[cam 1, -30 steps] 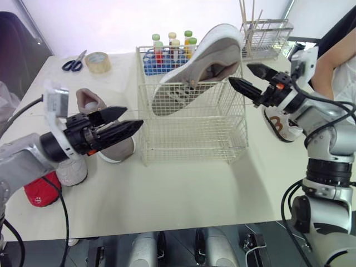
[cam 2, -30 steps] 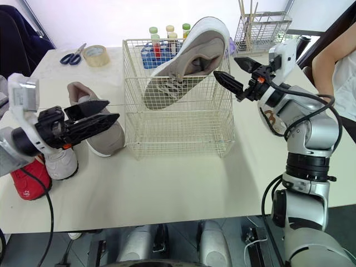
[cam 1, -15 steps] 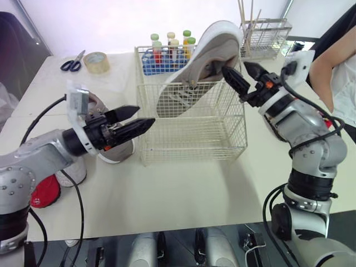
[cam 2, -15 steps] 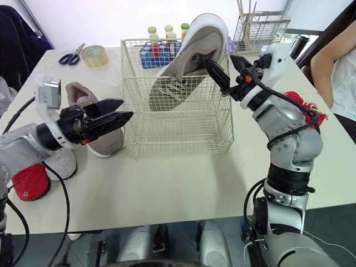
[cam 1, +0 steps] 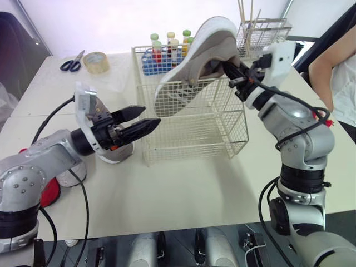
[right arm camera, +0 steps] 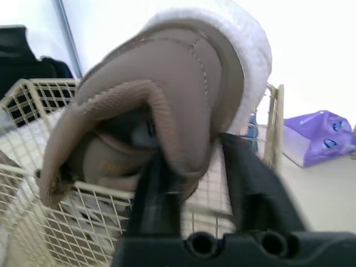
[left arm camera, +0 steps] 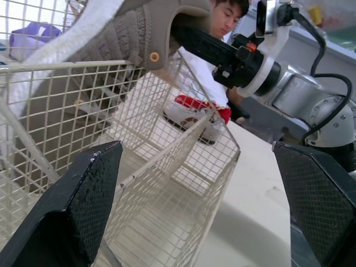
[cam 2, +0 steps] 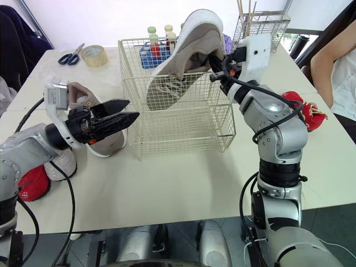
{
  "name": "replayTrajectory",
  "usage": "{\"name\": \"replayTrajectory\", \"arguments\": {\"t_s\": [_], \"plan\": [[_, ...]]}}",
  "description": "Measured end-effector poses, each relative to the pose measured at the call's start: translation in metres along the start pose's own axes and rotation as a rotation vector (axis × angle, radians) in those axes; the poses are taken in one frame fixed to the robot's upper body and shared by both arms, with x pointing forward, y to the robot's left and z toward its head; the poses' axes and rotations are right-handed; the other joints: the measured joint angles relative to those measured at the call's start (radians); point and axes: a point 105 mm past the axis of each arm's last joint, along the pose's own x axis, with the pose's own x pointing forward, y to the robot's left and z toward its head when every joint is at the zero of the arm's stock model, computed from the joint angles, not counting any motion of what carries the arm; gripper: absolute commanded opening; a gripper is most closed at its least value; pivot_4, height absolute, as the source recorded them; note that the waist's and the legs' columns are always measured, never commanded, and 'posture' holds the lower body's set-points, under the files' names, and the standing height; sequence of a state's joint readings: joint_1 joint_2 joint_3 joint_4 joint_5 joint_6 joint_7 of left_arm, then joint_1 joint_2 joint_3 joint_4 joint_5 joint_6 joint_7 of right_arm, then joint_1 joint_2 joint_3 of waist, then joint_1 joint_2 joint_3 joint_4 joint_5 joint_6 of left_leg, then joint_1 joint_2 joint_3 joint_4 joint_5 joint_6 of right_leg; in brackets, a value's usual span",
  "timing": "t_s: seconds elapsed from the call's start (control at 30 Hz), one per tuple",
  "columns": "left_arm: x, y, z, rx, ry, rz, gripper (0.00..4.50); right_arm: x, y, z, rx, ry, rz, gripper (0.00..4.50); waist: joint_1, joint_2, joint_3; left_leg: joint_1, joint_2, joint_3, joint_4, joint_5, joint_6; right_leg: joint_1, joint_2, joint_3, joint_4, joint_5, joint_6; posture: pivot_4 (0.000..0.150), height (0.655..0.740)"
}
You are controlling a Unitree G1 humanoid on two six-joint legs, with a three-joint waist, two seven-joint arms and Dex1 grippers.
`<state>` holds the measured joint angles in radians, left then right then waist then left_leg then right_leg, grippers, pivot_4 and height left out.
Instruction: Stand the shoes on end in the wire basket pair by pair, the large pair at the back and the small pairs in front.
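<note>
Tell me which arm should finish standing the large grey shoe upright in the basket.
Right. The right gripper grips the large shoe by its heel collar, above the wire basket's rim. The left gripper hangs open outside the basket, beside the other grey shoe on the table.

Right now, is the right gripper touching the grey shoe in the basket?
Touching. The right wrist view shows the right gripper clamping the grey shoe at its heel collar, with one finger inside the opening.

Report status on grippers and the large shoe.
Left gripper open, empty, beside wire basket. Right gripper at heel of large shoe. Shoe tilted, toe down in basket, not yet upright.
</note>
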<state>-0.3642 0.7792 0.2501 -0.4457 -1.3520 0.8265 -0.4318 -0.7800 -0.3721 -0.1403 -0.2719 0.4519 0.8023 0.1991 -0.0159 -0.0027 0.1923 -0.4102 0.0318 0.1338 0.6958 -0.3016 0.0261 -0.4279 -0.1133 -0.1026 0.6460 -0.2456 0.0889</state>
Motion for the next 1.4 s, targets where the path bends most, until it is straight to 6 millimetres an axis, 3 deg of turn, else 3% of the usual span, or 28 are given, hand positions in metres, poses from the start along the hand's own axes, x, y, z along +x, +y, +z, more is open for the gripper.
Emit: {"name": "replayTrajectory", "arguments": {"t_s": [0.2, 0.4, 0.77, 1.1, 1.4], "plan": [[0.0, 0.002, -0.001, 0.002, 0.012, -0.003, 4.5, 0.0, 0.007, 0.02, -0.115, -0.037, 0.012, 0.03, 0.002, 0.0, 0.0, 0.0, 0.0, 0.0, 0.0, 0.0, 0.0, 0.0, 0.0, 0.0, -0.001, 0.0, 0.0, 0.15, 0.74], [-0.009, 0.006, 0.009, 0.166, 0.127, 0.029, 4.5, -0.001, 0.004, 0.032, -0.237, -0.035, 0.003, 0.03, 0.003, 0.0, 0.0, -0.001, 0.0, 0.0, -0.001, 0.0, 0.0, -0.001, 0.0, 0.0, -0.001, 0.0, 0.0, 0.15, 0.74], [-0.009, -0.004, 0.01, 0.191, 0.166, -0.005, 4.5, -0.004, 0.005, 0.089, -0.393, -0.244, -0.015, 0.03, 0.002, -0.001, 0.0, -0.003, 0.0, 0.0, -0.001, 0.0, 0.0, -0.003, 0.0, 0.0, -0.001, 0.0, 0.001, 0.15, 0.74], [0.004, -0.008, 0.003, 0.158, 0.136, -0.048, 4.5, -0.002, 0.003, 0.086, -0.502, -0.227, -0.022, 0.03, 0.003, -0.001, 0.0, -0.003, 0.0, 0.0, 0.0, 0.0, 0.0, -0.003, 0.0, 0.0, -0.001, 0.0, 0.001, 0.15, 0.74], [0.006, -0.01, 0.004, 0.168, 0.127, -0.039, 4.5, 0.008, -0.015, 0.059, -0.574, -0.097, -0.042, 0.03, 0.003, -0.001, 0.0, -0.003, 0.0, 0.0, 0.0, 0.0, 0.0, -0.003, 0.0, 0.0, -0.001, 0.0, 0.001, 0.15, 0.74]]}}
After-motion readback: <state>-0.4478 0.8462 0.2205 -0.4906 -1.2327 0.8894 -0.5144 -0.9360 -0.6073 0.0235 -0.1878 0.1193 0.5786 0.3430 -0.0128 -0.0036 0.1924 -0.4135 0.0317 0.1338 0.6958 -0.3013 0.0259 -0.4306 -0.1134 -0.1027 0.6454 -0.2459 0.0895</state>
